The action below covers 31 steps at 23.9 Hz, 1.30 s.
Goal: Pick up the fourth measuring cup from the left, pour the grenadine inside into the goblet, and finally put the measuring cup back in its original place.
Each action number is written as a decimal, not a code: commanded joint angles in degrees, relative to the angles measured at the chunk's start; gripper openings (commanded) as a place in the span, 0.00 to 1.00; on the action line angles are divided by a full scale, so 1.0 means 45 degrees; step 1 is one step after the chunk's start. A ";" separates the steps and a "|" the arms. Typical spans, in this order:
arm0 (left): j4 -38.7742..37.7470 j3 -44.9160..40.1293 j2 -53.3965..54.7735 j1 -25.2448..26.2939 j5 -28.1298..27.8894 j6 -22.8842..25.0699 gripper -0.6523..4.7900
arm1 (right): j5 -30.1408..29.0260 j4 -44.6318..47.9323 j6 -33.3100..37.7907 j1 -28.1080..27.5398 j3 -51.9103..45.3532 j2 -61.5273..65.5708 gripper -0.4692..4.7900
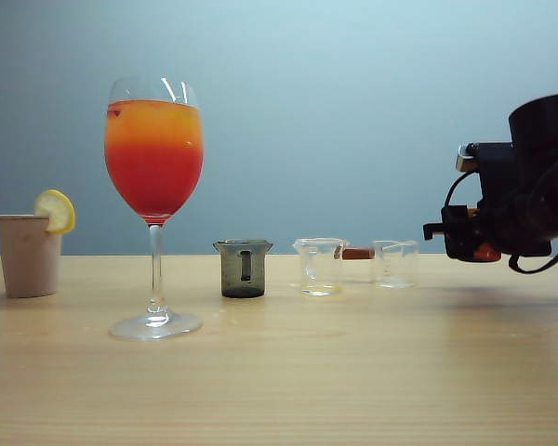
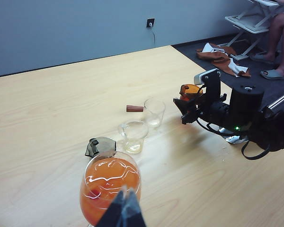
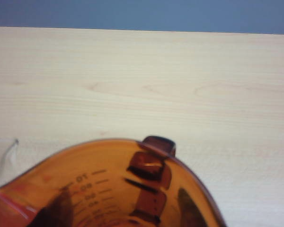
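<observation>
From the exterior camera, the right hand (image 1: 465, 232) hangs above the tabletop (image 1: 353, 372), well right of the filled goblet (image 1: 154, 200). The left wrist camera shows the left hand (image 2: 124, 210), fingers together, over the goblet. The right wrist camera shows the amber measuring cup (image 3: 113, 189), clamped in the right hand.

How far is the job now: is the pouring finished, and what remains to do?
Pouring looks done: the goblet holds red under orange. In hand: the right gripper, right of the clear cups, holds the amber cup above the table. Left: set it back in its place. The left gripper hovers over the goblet.
</observation>
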 commanded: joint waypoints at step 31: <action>0.0155 0.0087 -0.0029 0.0005 -0.0005 0.0044 0.11 | -0.0529 0.0204 0.0058 -0.0233 0.0811 0.1341 0.78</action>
